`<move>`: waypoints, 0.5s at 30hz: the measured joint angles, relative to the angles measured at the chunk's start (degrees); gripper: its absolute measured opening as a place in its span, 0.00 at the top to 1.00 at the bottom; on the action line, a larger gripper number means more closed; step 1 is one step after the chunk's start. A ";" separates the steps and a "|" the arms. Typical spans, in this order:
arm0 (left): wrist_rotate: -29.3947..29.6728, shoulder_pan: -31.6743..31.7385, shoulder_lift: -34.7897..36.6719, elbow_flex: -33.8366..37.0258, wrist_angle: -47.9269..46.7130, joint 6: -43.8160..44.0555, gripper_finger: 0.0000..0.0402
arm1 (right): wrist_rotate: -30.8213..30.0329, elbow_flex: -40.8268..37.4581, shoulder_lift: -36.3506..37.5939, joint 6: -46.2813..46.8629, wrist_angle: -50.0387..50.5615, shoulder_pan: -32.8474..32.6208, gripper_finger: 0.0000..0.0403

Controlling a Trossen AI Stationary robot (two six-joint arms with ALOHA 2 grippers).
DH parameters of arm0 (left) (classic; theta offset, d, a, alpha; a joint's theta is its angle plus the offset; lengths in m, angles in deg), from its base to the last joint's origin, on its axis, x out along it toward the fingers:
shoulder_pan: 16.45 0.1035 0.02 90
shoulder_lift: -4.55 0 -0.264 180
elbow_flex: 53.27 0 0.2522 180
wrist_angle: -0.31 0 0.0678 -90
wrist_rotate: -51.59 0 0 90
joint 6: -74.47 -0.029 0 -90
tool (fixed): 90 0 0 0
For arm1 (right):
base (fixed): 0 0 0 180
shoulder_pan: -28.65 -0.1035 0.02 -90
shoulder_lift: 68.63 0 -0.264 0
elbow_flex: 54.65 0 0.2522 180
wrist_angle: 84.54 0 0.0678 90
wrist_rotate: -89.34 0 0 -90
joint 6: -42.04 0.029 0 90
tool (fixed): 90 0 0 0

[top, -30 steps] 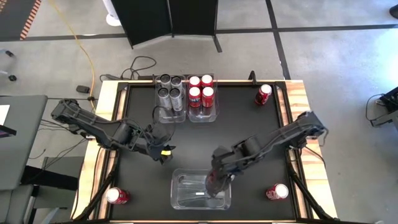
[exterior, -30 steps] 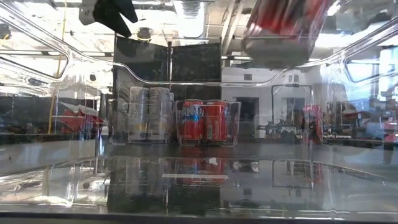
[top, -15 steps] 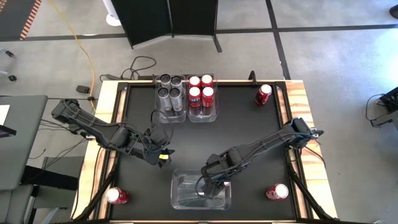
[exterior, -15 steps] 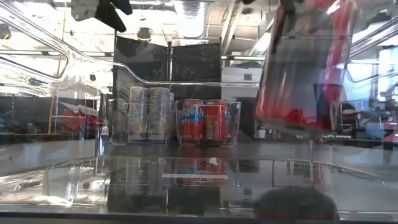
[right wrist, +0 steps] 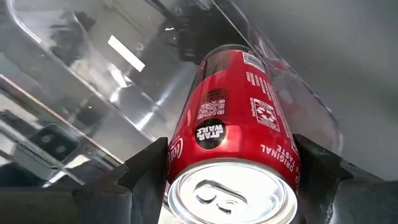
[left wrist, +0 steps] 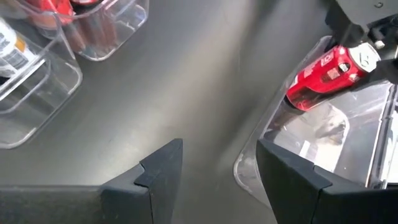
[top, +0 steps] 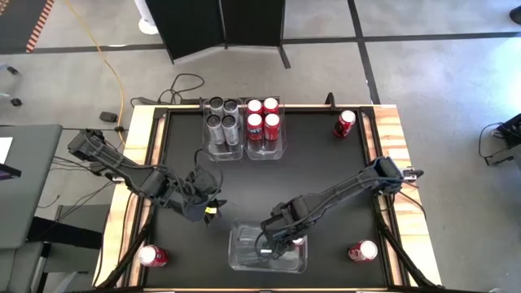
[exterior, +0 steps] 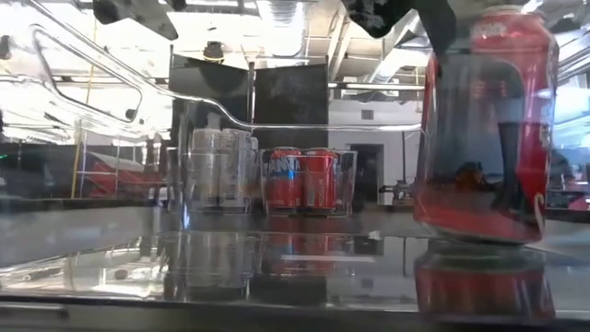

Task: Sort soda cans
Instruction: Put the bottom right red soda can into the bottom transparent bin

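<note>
1. Right tool (top: 281, 241): reaches into the clear bin (top: 241, 259) at the near edge of the table (top: 309, 163). Its fingers are clamped on the sides of an upright red can (right wrist: 233, 137). The low view shows this can (exterior: 487, 129) with its base at or just above the bin floor; contact cannot be told. The left wrist view shows the same can (left wrist: 326, 73) at the bin's rim, under the right tool.

2. Left tool (top: 207, 207): hovers over bare table, to the left of the near bin. Its fingers (left wrist: 158, 177) stand apart and hold nothing.

3. Far bins: two clear bins stand side by side at the far edge of the table. The left one holds four silver cans (top: 223, 117); the right one holds four red cans (top: 263, 116). In the low view both groups stand upright, the silver cans (exterior: 221, 171) to the left of the red cans (exterior: 304, 180).

4. Loose cans: three red cans lie apart from the bins. One red can (top: 345, 123) is at the far right corner, one (top: 363, 251) at the near right corner, and one (top: 152, 256) at the near left corner.

5. Surroundings: a yellow cable (top: 106, 61) runs across the floor beyond the table, and black cables (top: 183, 85) lie just behind its far edge.
</note>
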 joint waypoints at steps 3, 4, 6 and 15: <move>0.33 -0.01 0.00 0.00 -0.01 -0.01 0.50 | -0.03 0.03 -0.46 -0.05 0.90 0.09 0.32; 0.33 -0.01 0.00 0.00 -0.03 -0.02 0.50 | -0.27 0.03 -0.46 -0.05 1.05 0.13 0.32; 0.41 -0.01 0.00 0.00 -0.03 -0.02 0.50 | -1.46 -0.01 -0.40 -0.03 1.21 0.59 0.32; 1.67 0.02 0.00 0.00 -0.33 -0.46 0.50 | -3.97 -0.23 -0.16 -3.36 4.00 4.15 0.32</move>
